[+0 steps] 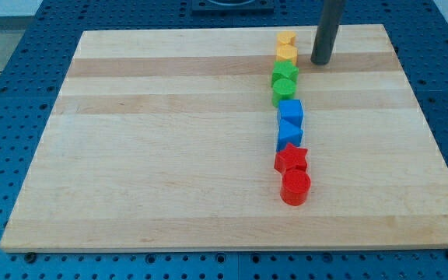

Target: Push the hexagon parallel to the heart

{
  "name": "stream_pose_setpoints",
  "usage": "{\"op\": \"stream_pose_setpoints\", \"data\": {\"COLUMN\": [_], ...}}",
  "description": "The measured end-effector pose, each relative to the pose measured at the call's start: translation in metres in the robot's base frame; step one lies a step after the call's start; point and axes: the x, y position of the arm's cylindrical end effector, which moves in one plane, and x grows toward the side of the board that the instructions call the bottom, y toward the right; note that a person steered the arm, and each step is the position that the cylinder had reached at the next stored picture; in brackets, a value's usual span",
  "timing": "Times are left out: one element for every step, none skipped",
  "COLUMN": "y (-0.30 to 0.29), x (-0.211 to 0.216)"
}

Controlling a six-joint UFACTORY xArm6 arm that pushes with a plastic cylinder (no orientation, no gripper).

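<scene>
Eight blocks stand in a near-straight column right of the board's centre. From the view's top: a yellow block (286, 37) that looks like the heart, a second yellow block (286, 53) that may be the hexagon, a green star (285, 71), a rounded green block (283, 92), two blue blocks (291, 111) (289, 133), a red star (292, 158) and a red cylinder (295, 187). My tip (321, 62) rests on the board just right of the two yellow blocks, a small gap away, touching none.
The wooden board (169, 155) lies on a blue perforated table (6, 117). The board's top edge is close behind the yellow blocks and my tip.
</scene>
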Motion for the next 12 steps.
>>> {"op": "stream_pose_setpoints", "data": {"y": [-0.008,-0.055,-0.109,-0.175,-0.175,-0.144,-0.154,-0.114,-0.111,-0.123,-0.086,-0.075], "x": [-0.058,-0.084,-0.081,-0.058,-0.036,-0.036,-0.005,0.015,0.015,0.031,0.042,0.035]}}
